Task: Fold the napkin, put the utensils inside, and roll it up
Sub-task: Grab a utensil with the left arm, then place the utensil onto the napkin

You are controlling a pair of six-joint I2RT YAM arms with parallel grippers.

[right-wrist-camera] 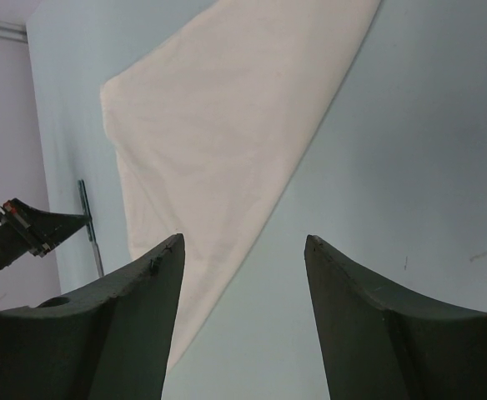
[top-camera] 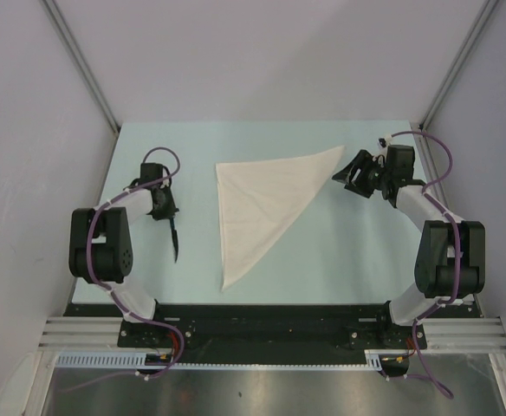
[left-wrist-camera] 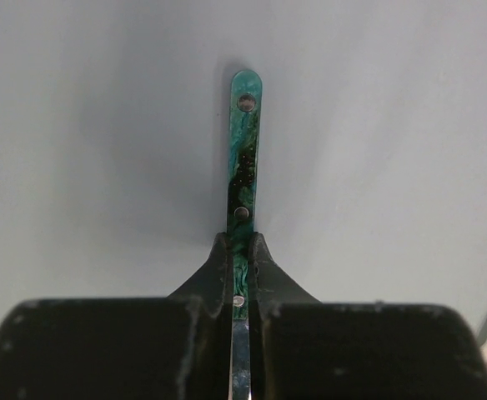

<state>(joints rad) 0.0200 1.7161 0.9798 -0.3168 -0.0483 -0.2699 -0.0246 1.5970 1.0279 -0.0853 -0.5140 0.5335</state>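
Your left gripper (top-camera: 166, 211) is clamped on the slim dark knife with the green marbled handle (top-camera: 175, 239), elbow bent, left of and well apart from the folded white cloth napkin (top-camera: 262, 208) on the pale blue table (top-camera: 348, 260). Your right gripper (top-camera: 343, 174) gapes wide near the cloth's far-right corner.

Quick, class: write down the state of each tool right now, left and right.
Left tool: closed on the knife.
Right tool: open, holding nothing.

A pale blue-green table (top-camera: 340, 260) sits between plain grey-white walls (top-camera: 262, 61) under even light.
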